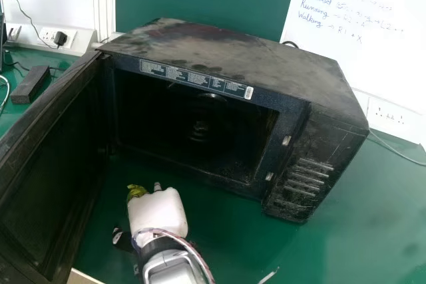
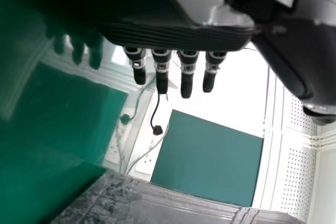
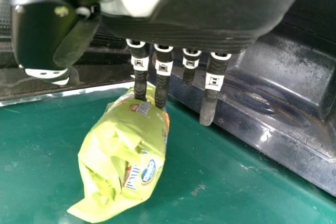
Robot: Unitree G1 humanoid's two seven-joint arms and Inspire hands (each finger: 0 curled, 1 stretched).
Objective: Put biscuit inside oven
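My right hand (image 1: 157, 212) is over the table in front of the open oven (image 1: 226, 58), left of its middle. The yellow-green biscuit packet (image 1: 137, 191) shows at the hand's far left side. In the right wrist view, two fingertips of the right hand (image 3: 194, 30) overlap one end of the packet (image 3: 123, 148). The fingers are nearly straight, and the thumb stands apart from the packet; whether they press on it I cannot tell. My left hand (image 2: 173, 35) has straight fingers and holds nothing in the left wrist view.
The oven door (image 1: 50, 171) is swung wide to the left. Its dark cavity (image 1: 193, 124) faces the green table (image 1: 219, 231). A black adapter (image 1: 30, 84) lies at the far left, below a wall socket (image 1: 50, 34). Behind the oven is a whiteboard (image 1: 359, 64).
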